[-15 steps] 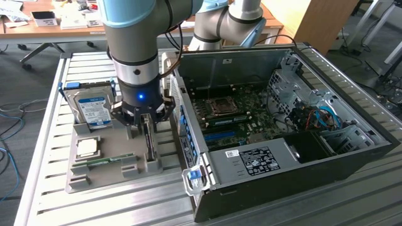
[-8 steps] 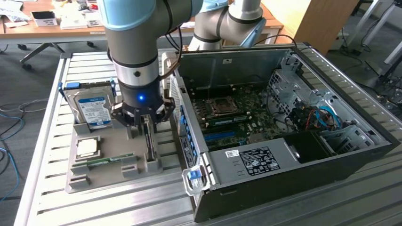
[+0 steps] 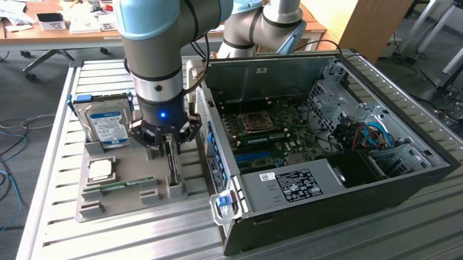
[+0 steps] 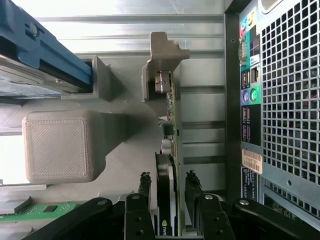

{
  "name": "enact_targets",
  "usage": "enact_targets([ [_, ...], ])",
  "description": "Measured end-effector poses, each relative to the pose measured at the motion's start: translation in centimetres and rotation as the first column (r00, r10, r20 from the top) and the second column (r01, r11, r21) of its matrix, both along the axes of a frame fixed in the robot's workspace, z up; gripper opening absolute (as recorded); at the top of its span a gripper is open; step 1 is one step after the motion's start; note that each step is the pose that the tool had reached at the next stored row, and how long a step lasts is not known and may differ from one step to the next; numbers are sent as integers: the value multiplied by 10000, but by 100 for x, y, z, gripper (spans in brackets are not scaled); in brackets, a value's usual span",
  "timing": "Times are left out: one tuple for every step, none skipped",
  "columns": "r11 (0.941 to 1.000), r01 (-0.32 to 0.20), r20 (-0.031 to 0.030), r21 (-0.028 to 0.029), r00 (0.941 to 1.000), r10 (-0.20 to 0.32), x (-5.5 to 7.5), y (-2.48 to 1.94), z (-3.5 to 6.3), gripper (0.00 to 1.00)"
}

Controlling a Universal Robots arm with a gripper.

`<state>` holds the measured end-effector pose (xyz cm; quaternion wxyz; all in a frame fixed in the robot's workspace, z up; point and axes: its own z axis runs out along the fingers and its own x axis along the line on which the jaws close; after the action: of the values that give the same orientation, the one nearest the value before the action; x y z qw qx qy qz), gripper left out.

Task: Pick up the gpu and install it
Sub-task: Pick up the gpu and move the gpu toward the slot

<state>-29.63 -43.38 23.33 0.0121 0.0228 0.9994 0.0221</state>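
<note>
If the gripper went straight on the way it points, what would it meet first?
Probably the gpu, standing on edge in the grey holder. The gripper has its open jaws either side of it. Depth is hard to judge.

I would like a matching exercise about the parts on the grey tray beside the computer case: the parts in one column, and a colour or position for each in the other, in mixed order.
Parts:
1. gpu
2. hard drive
3. processor
4. memory stick

Descriptions:
A. square, silver top, lying flat
B. blue and white label
C. standing on edge between the fingers of the pincer
D. narrow green strip, lying flat

Pairs: 1-C, 2-B, 3-A, 4-D
</note>
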Motion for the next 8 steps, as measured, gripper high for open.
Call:
enact_targets([
  [10000,0,0,-1,10000,0,0,0,-4,42],
  [10000,0,-2,-2,10000,0,0,1,-4,42],
  [10000,0,-3,-2,10000,0,0,1,-5,42],
  [10000,0,-2,-1,10000,0,0,1,-6,42],
  [10000,0,0,0,10000,0,0,1,-8,42],
  [10000,0,0,0,10000,0,-1,1,-10,42],
  [10000,0,1,0,10000,0,-2,0,-12,42],
  [10000,0,0,0,10000,0,-4,0,-15,42],
])
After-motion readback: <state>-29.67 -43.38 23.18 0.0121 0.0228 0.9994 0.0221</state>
